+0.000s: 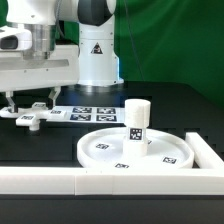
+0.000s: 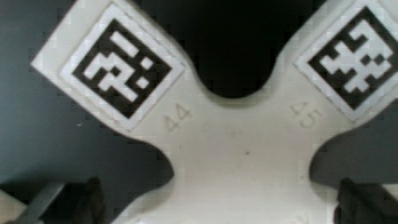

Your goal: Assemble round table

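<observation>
Marker board [image 1: 88,113]: flat, far centre of black table [image 1: 40,148].
Rail [image 1: 50,181]: white, along near and right edges.
Backdrop [image 1: 170,40]: green.

Cross-shaped piece [image 2: 240,150] beneath the hand [image 1: 30,103]: smooth, matt white plastic (tags printed black-and-white). Tabletop [image 1: 40,152] below: matt black.

White arm [image 1: 90,62], black joint [image 1: 93,10], triangular warning label [image 1: 93,47], dark jaws.
</observation>
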Controlling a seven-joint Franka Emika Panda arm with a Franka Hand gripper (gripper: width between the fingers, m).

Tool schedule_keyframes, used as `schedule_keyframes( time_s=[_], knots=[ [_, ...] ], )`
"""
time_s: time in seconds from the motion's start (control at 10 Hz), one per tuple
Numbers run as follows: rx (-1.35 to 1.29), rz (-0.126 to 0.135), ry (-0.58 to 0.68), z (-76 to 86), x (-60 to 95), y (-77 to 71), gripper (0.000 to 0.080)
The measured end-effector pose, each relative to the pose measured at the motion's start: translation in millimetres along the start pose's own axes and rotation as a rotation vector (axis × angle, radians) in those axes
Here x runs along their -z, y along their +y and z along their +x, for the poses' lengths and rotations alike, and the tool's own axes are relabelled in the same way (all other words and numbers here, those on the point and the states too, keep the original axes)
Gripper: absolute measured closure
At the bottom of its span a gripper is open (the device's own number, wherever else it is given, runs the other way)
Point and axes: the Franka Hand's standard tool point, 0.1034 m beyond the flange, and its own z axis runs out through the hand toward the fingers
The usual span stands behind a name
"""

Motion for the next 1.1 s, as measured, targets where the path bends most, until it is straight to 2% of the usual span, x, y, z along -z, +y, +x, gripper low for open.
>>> schedule_keyframes(
  time_s=[0.5, 1.1],
  knots=[
    [-0.002, 0.014, -0.018, -6.2, -11.3, -3.9, 0.0151],
    [-0.002, 0.015, -0.020, -6.8, -12.3, -4.3, 0.0151]
  ],
)
